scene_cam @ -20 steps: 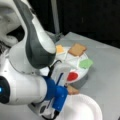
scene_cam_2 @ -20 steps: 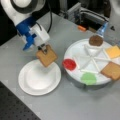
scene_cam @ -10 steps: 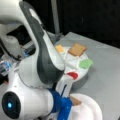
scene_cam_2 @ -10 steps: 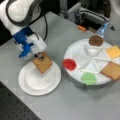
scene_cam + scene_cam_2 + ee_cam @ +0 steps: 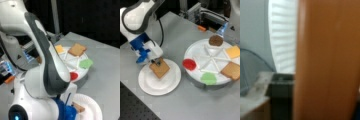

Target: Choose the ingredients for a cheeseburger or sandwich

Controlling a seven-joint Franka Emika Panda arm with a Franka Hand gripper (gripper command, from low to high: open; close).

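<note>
Gripper [image 5: 157, 61] low over the white plate [image 5: 147, 85] at a front view's left, fingers pinching a tan toast slice [image 5: 159, 69] just above the plate — the slice fills the wrist view [image 5: 327, 60]. On the divided tray [image 5: 195, 53] at right: second toast slice [image 5: 231, 70], patty [image 5: 216, 40], cheese square [image 5: 233, 51], lettuce leaf [image 5: 208, 78], tomato disc [image 5: 189, 64]. All rest on the grey counter [image 5: 182, 105].

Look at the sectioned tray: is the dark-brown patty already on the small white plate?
No: the patty sits in the sectioned tray, while the plate is still empty, the toast slice held above it.
</note>
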